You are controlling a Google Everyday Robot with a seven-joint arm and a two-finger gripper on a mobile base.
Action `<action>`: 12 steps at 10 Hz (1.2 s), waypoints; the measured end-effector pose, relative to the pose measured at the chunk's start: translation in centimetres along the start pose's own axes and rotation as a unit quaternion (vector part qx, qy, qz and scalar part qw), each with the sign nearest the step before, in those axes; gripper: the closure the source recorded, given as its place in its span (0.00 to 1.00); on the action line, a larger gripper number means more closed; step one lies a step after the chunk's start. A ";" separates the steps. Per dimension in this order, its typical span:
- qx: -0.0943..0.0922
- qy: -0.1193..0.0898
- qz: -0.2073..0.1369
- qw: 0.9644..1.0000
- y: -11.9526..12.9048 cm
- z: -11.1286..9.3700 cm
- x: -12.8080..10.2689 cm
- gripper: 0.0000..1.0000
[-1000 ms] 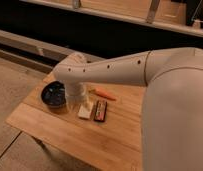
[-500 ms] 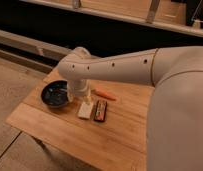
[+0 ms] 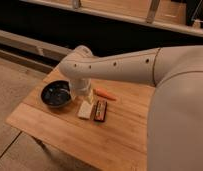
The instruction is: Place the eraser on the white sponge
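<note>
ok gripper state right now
gripper: part open; it hangs just behind the sponge, and the eraser lies on the table beside the sponge.

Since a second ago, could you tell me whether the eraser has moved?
No; the eraser still lies alongside the white sponge, near the carrot. The gripper hangs between bowl and carrot.

Dark bowl (image 3: pixel 56 94) at wooden table's (image 3: pixel 120 142) left, orange carrot (image 3: pixel 105 94) just right of the hand (image 3: pixel 87 94)
</note>
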 end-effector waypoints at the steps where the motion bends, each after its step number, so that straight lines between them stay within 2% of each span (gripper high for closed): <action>1: 0.025 -0.003 -0.003 1.000 -1.7 -0.3 -0.6 0.35; 2: 0.058 -0.007 -0.007 0.998 -4.2 -0.9 -1.3 0.35; 3: 0.085 -0.004 -0.018 0.996 -5.2 -0.9 -1.5 0.35; 4: 0.102 -0.002 -0.039 0.994 -4.8 -0.7 -1.1 0.35; 5: 0.120 0.001 -0.075 0.990 -3.2 0.2 -0.5 0.35; 7: 0.129 0.013 -0.126 0.984 -0.3 2.2 0.2 0.35; 8: 0.131 0.023 -0.129 0.983 -0.3 3.5 -0.2 0.35; 9: 0.128 0.032 -0.116 0.984 -0.9 4.4 -1.0 0.35; 11: 0.115 0.032 -0.075 0.990 -2.4 4.6 -2.9 0.35; 12: 0.096 0.024 -0.039 0.994 -3.3 4.1 -4.4 0.35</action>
